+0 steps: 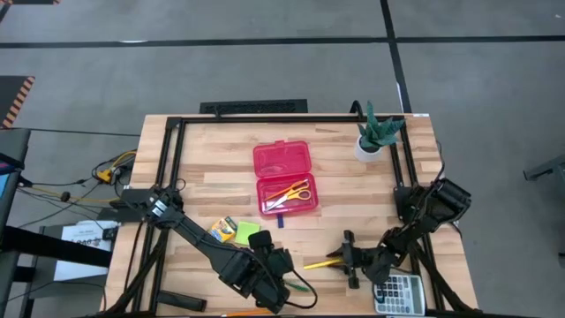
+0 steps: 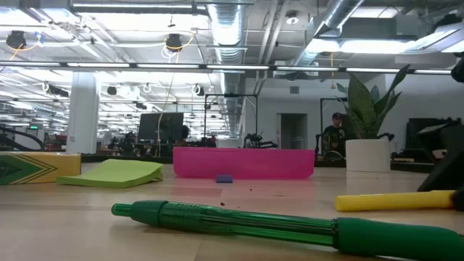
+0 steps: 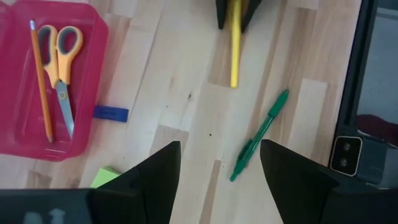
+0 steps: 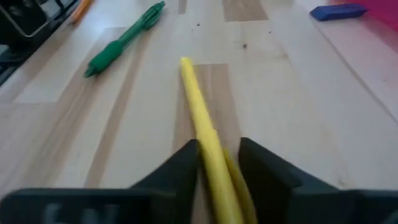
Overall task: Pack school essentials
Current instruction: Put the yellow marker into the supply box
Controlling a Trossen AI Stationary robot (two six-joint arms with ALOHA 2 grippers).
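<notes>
The open pink case lies mid-table with the orange-handled scissors and an orange pencil in its near half. The blue eraser sits just in front of it. The crayon box and lime sticky pad lie to the near left. My right gripper is closing on the yellow pen. My left gripper is open and hovers near the table's near edge. The green pen lies flat on the wood ahead of its fingers, untouched. My right gripper has the yellow pen between its two open fingers at the pen's right-hand end. The fingers come low from the table's right and lie along the pen. Its free end points toward the table's left, low over the wood; whether it rests there I cannot tell.
A grey calculator lies at the near right corner beside my right arm. A potted plant stands at the far right. Another orange pencil lies by the near edge. A black frame borders the table. Bare wood shows between the case and the pens.
</notes>
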